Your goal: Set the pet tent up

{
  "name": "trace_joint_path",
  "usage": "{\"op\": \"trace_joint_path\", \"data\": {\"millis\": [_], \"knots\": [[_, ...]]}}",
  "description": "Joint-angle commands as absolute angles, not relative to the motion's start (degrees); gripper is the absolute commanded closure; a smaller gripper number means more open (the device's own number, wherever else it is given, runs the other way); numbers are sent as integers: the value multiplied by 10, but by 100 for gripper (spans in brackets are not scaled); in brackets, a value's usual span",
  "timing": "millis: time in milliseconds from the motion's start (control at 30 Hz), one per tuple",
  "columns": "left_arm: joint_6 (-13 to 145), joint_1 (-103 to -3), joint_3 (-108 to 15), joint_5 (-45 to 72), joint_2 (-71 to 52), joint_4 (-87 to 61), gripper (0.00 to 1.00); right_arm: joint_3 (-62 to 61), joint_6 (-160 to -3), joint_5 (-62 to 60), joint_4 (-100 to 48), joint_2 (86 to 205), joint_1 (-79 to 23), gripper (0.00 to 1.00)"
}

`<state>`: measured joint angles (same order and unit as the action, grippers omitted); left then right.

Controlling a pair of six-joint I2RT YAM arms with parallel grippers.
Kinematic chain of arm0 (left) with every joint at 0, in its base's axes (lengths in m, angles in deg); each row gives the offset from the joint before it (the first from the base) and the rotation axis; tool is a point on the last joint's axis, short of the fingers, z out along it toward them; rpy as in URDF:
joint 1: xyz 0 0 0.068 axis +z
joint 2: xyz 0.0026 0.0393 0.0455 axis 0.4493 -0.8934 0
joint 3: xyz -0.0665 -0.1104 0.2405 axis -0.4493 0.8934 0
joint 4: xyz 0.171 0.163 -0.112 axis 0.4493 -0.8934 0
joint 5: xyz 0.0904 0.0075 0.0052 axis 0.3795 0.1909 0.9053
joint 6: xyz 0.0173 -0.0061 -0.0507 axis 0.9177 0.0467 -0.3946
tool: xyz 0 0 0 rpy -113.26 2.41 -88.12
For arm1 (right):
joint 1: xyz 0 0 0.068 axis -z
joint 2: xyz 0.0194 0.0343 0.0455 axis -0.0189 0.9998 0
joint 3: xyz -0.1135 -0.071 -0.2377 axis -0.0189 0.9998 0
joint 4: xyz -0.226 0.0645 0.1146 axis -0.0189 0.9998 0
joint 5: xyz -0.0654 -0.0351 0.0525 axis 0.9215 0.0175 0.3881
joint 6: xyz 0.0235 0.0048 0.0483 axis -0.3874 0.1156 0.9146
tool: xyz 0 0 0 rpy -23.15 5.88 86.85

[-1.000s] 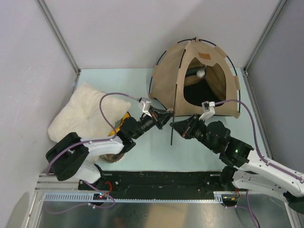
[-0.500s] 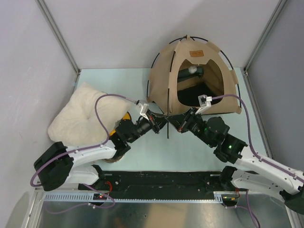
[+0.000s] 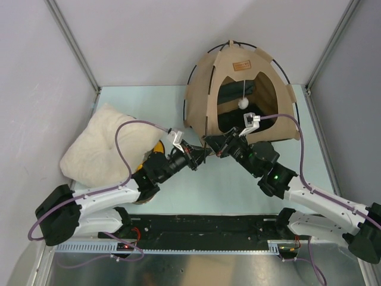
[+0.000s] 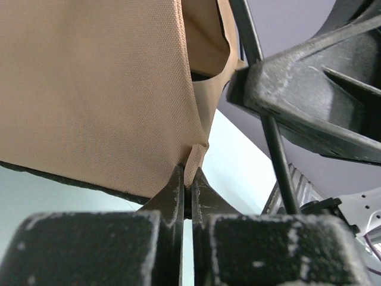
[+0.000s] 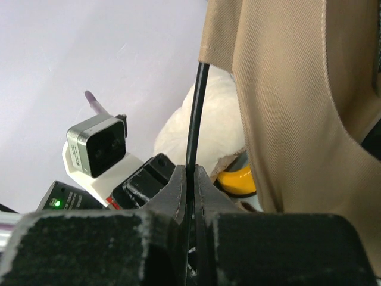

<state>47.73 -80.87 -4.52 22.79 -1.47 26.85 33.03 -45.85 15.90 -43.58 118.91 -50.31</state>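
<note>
A: L gripper (image 4: 189, 182) is pinching the pet tent (image 3: 202, 101) hem shut; R gripper (image 5: 190, 179) is clamping its pole (image 5: 196, 113).
B: Tent's standing just beyond both. You're prob. seating the last pole end.

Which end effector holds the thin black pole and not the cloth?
The right end effector: it is shut on the pole, while the left end effector pinches a cloth corner of the tent.
</note>
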Motion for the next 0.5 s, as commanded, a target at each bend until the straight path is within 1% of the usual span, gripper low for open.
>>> {"op": "trace_joint_path", "data": {"millis": [0, 300, 467], "knots": [[418, -827, -31, 207, 28, 161, 100, 321, -492, 224, -575, 1210, -482, 100], [281, -826, -39, 214, 52, 60, 100, 321, -517, 227, -612, 1247, -482, 100], [212, -820, -39, 215, 62, 31, 100, 326, -531, 232, -639, 1262, -484, 100]]}}
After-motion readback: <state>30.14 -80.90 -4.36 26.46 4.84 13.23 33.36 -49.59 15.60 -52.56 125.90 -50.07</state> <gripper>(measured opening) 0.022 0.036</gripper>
